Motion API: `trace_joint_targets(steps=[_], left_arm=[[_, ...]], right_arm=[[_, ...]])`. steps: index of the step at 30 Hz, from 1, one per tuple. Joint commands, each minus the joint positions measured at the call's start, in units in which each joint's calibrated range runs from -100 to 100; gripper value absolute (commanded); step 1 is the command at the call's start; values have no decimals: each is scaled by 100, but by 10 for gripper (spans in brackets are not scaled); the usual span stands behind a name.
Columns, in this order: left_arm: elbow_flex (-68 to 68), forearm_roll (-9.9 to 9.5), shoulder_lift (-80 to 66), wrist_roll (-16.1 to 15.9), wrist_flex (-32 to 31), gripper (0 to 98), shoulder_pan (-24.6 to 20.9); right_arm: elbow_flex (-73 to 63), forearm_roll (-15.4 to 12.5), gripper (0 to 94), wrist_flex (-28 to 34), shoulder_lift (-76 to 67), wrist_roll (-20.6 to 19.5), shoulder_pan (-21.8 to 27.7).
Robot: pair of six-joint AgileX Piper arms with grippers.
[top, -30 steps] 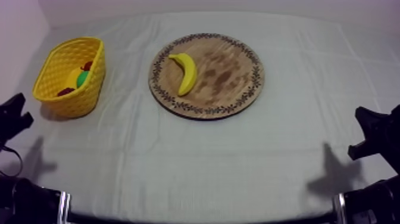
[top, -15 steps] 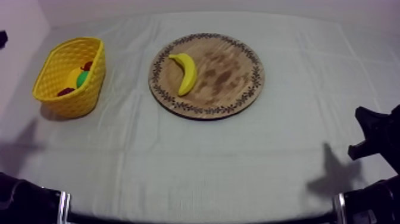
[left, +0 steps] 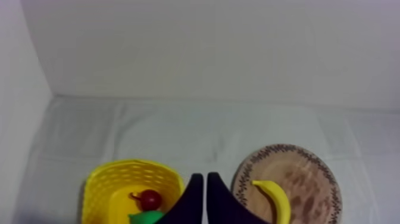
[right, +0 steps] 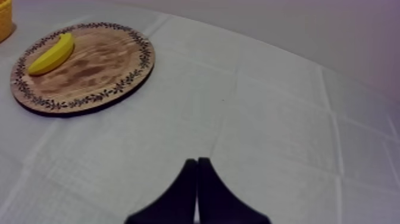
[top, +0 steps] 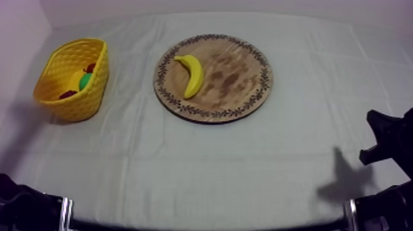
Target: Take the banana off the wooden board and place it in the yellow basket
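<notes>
**Yellow banana on board; both claws pressed together**

Status of task item: the banana (top: pixel 192 75) lies flat on the wooden board (top: pixel 239 83), on the half of the board nearest the yellow basket (top: pixel 86 99). It touches the board surface inside the patterned rim. No claw touches it.

Layout, top view: the wooden board sits near the middle of the worktop (top: pixel 246 166), which is covered by a grey-white cloth. The yellow basket stands upright at the robot's left side, near the board but apart from it. The basket holds a small red fruit (top: pixel 90 67), a green piece (top: pixel 86 80) and a yellow piece (top: pixel 76 79). The kind of these 2 pieces cannot be told.

Left claw (left: pixel 206 176): the 2 black fingers lie pressed together as a narrow wedge, pinching nothing. In the left wrist view the wedge tip lies between the yellow basket and the wooden board, clear of both. The small red fruit and the green piece show inside the basket, beside the wedge.

Right claw (right: pixel 196 161): the 2 black fingers lie pressed together as a narrow wedge, pinching nothing. The claw sits over bare cloth, well apart from the wooden board. In the top view the right arm (top: pixel 387 138) sits low at the robot's right edge of the worktop.
</notes>
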Motion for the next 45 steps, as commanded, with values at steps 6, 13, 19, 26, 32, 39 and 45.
trace_joint_targets(steps=[6, 13, 19, 26, 32, 39, 45], left_arm=[[-866, -117, 1327, 444, 555, 0, 434], [-1261, -198, 2270, 746, 961, 0, 738], [-1751, -275, 3046, 986, 1176, 0, 1026], [-2540, -331, 3941, 1225, 1356, 0, 1326], [-2961, -378, 4608, 1338, 1400, 0, 1523], [-3276, -430, 5102, 1448, 1553, 373, 1624], [-3336, -259, 5302, 1355, 1646, 707, 1607]], right_arm=[[-3, 0, 3, -2, 0, -1, 0], [-3, 0, 3, -2, 0, -1, 0], [-3, 0, 3, -2, 0, -1, 0], [-3, 0, 3, -2, 0, -1, 0], [-3, 0, 3, -2, 0, -1, 0], [-3, 0, 3, -2, 0, -1, 0], [-3, 0, 3, -2, 0, -1, 0]])
